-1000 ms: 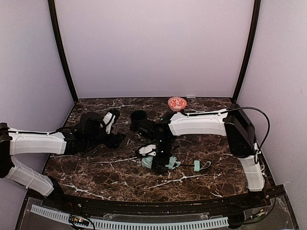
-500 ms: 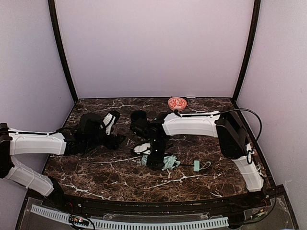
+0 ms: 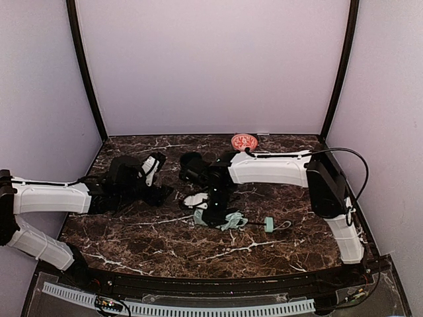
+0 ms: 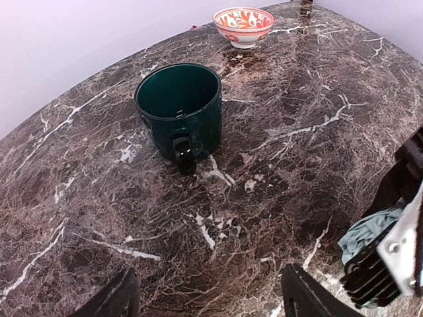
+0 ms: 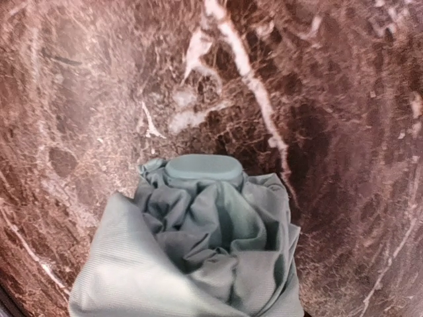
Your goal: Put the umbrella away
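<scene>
Dark marble table [image 3: 142,238], pale lilac walls [image 3: 211,66]

You see a dark green mug [image 4: 180,109] upright on the brown marble table [image 4: 310,99], its handle facing you in the left wrist view. Beyond it, apart, a red-and-white patterned bowl [image 4: 243,25] sits near the table's far edge, by the pale wall [image 3: 211,66].

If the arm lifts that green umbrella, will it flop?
Only the fabric, probably: the umbrella lies in loose, crumpled folds of fabric. Its handle rests well apart from that bundle, but a stiff shaft joins them, so that end would likely stay in line.
</scene>
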Robot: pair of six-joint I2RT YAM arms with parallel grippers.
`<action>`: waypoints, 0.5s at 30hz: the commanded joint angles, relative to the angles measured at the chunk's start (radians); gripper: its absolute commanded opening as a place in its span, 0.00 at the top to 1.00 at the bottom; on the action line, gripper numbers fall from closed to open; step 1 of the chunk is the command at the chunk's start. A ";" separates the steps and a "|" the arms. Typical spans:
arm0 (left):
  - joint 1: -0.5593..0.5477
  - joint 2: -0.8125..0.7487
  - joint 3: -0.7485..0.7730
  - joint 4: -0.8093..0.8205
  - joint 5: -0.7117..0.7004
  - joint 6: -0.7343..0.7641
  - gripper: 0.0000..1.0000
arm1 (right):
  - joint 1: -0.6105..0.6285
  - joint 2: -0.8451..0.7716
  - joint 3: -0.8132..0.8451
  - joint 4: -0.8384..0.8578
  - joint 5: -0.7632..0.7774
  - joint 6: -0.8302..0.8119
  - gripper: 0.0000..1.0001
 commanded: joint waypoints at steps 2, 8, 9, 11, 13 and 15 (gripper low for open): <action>0.005 -0.027 -0.003 -0.003 -0.018 0.012 0.24 | -0.056 -0.279 -0.047 0.239 -0.066 0.049 0.66; 0.006 -0.042 -0.004 -0.003 -0.043 0.014 0.25 | -0.209 -0.691 -0.323 0.794 -0.210 0.213 0.68; 0.006 -0.044 -0.003 -0.005 -0.046 0.014 0.25 | -0.226 -0.763 -0.386 0.911 -0.213 0.232 0.68; 0.008 -0.044 0.001 -0.008 -0.044 0.016 0.25 | -0.244 -0.892 -0.519 1.132 -0.186 0.239 0.66; 0.009 -0.042 0.008 -0.014 -0.039 0.019 0.25 | -0.252 -0.983 -0.577 1.308 -0.160 0.225 0.65; 0.009 -0.040 0.020 -0.019 -0.036 0.019 0.25 | -0.255 -1.031 -0.570 1.385 -0.138 0.212 0.65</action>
